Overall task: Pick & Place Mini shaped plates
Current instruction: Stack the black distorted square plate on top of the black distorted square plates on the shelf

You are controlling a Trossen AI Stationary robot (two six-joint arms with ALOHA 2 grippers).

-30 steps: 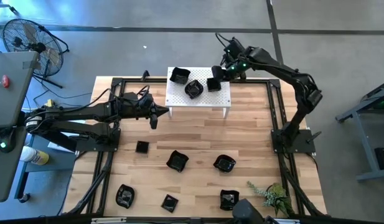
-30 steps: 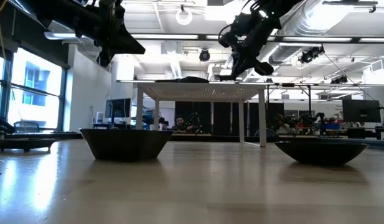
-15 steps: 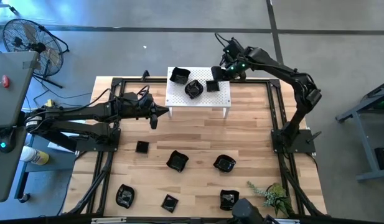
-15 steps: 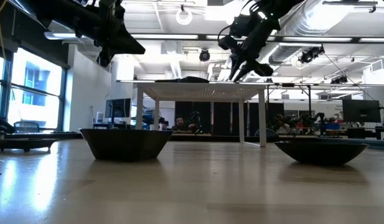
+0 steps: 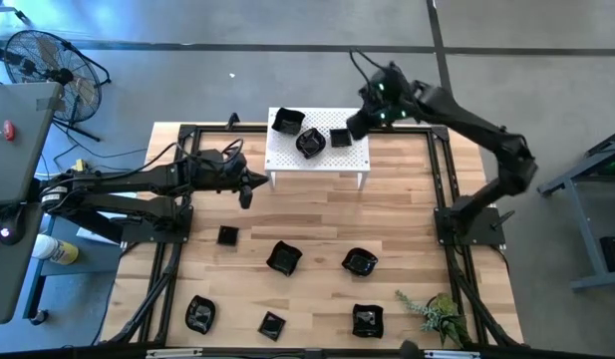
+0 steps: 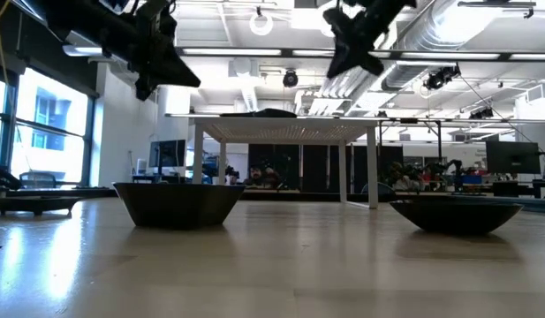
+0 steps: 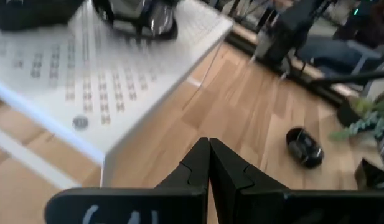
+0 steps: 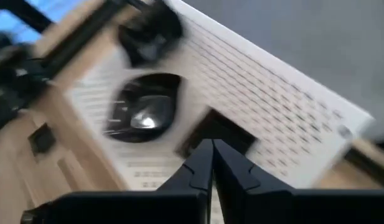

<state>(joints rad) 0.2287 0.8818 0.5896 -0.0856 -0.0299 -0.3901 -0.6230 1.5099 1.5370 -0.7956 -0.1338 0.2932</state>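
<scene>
While the left arm waits out over the wooden surface (image 5: 317, 214), its left pincer (image 5: 246, 192) sits just off the left end of the white perforated stand (image 5: 317, 160), fingers pressed together and holding nothing. From above, three mini shaped plates rest on the stand: a square one (image 5: 286, 122) at the far left corner, a round one (image 5: 309, 143) in the middle, and a small square one (image 5: 340, 138) toward the right. The right pincer (image 5: 355, 126) hangs just beside the stand's right end, close to that small square plate but apart from it, closed and empty. Six more black plates lie on the wood: a small square (image 5: 227, 235), a wavy-edged one (image 5: 283, 257), a round one (image 5: 360, 263), and three along the near edge (image 5: 199, 313), (image 5: 272, 324), (image 5: 366, 320). A sprig of greenery (image 5: 437, 313) lies at the near right.

At surface level, two dark dishes (image 6: 177, 204), (image 6: 456, 214) stand in front, the stand (image 6: 290, 130) behind them, and both arms hang above it.

Through the left wrist camera, the left pincer's fingers (image 7: 195, 168) meet tip to tip, with the stand's corner (image 7: 98, 93) ahead, a plate on it (image 7: 139, 15), and a round plate on the wood beyond (image 7: 304, 147).

Through the right wrist camera, the right pincer (image 8: 211, 152) is shut on nothing above the stand, with the small square plate (image 8: 213, 134) beyond its tips, the round plate (image 8: 143, 115) beside it, and the third farther off (image 8: 151, 31).
</scene>
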